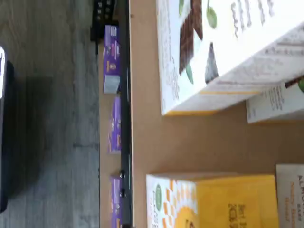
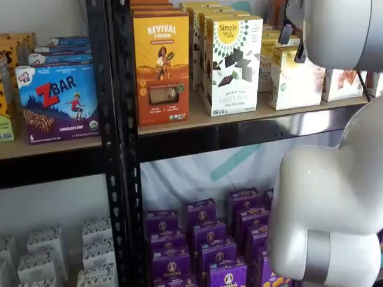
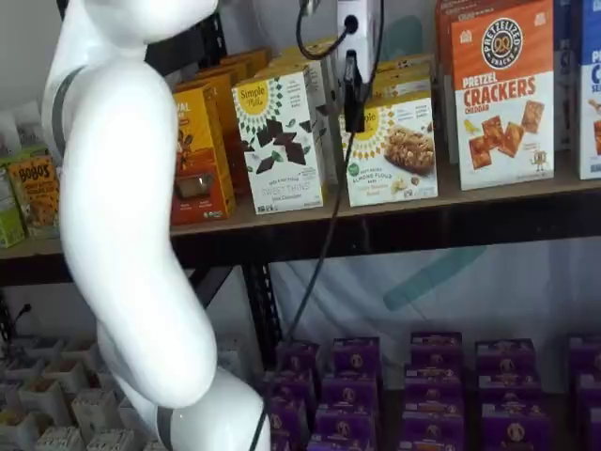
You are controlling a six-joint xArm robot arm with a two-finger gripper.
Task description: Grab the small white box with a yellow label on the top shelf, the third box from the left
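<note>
The small white box (image 3: 392, 155) stands on the top shelf (image 3: 394, 228), with a yellow sunburst label, a small green dot and a snack picture. It also shows in a shelf view (image 2: 294, 82), and in the wrist view (image 1: 213, 202) with its yellow top face. My gripper (image 3: 353, 105) hangs from above in front of the box's upper left corner. Only a narrow black finger shows, with no gap visible, and nothing is in it. My gripper's fingers show beside the arm in the shelf view (image 2: 341, 30).
A taller white box with a black-green pattern (image 3: 282, 141) stands just left of the small box, and shows in the wrist view (image 1: 213, 47). A pretzel cracker box (image 3: 502, 94) stands to its right. An orange box (image 2: 160, 66) is further left. Purple boxes (image 3: 432, 376) fill the lower shelf.
</note>
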